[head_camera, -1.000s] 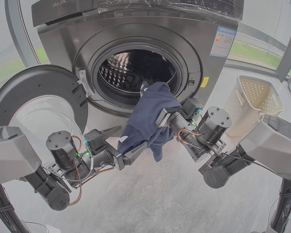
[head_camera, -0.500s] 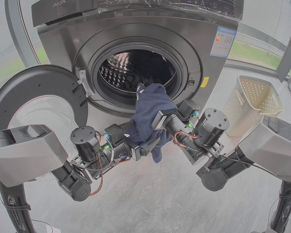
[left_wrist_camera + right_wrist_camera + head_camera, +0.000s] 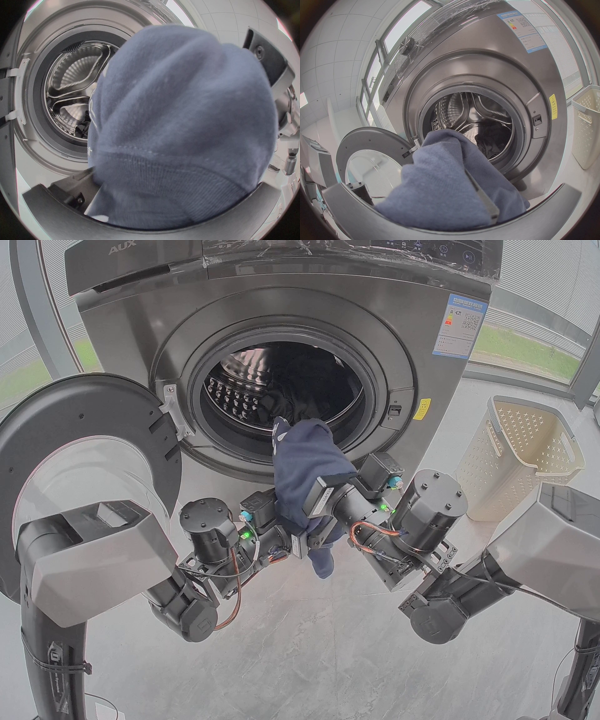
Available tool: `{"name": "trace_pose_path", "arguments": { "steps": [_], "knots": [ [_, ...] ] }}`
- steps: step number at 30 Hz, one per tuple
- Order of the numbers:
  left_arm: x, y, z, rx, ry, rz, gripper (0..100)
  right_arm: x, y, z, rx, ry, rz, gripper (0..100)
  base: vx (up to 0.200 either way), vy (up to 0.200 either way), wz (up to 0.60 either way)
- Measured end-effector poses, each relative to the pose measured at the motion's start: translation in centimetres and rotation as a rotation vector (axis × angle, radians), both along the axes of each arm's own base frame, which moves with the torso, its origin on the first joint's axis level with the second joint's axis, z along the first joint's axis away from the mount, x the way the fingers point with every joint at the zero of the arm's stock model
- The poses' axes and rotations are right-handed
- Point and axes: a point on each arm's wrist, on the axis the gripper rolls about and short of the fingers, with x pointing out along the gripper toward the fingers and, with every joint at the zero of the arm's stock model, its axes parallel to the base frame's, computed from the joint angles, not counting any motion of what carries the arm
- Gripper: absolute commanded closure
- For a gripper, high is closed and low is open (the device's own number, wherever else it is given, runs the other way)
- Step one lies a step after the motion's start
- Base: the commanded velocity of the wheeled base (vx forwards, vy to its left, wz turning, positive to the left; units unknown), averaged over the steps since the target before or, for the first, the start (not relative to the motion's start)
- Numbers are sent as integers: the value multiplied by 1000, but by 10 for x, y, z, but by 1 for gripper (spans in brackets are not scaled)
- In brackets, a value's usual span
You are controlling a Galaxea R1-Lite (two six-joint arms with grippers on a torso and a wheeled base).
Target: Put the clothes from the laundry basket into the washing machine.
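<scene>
A navy garment is draped over my right gripper, which is shut on it just in front of the washing machine's open drum. One right finger shows along the cloth. My left gripper is pushed in under the garment's hanging end, open, with the bunched cloth between its fingers. Dark clothes lie inside the drum. The cream laundry basket stands on the floor to the right of the machine.
The round machine door stands swung open to the left, close to my left arm. The drum's rim lies just beyond the garment. Bare grey floor stretches below both arms.
My left arm has swung right and down, bringing its open gripper in around the garment's hanging end. The right gripper with the garment has shifted slightly left, and the cloth is more bunched.
</scene>
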Motion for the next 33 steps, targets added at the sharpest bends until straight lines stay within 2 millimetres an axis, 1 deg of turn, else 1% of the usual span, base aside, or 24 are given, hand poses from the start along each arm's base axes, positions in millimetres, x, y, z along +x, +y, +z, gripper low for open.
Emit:
{"name": "trace_pose_path", "arguments": {
  "steps": [4,7,13,18,24,29,33],
  "knots": [
    [9,-5,-4,-13,-6,16,0,-2,1,0,1,3,5,100,0,0,0],
    [11,-8,-10,-14,-5,15,0,-2,2,-1,1,4,7,100,0,0,0],
    [5,-11,-18,-4,14,0,0,2,-1,-1,-1,5,-5,100,0,0,0],
    [-5,-11,-18,5,28,-16,0,8,-6,-3,-3,6,-24,100,0,0,0],
    [-16,-13,-15,10,36,-39,0,11,-8,-5,-7,9,-32,100,0,0,0],
    [-14,-17,-14,2,29,-40,0,12,-8,-7,-8,12,-35,100,0,0,0],
    [-7,-22,-16,-16,23,-33,0,9,-5,-8,-11,15,-25,100,0,0,0]
  ]
}}
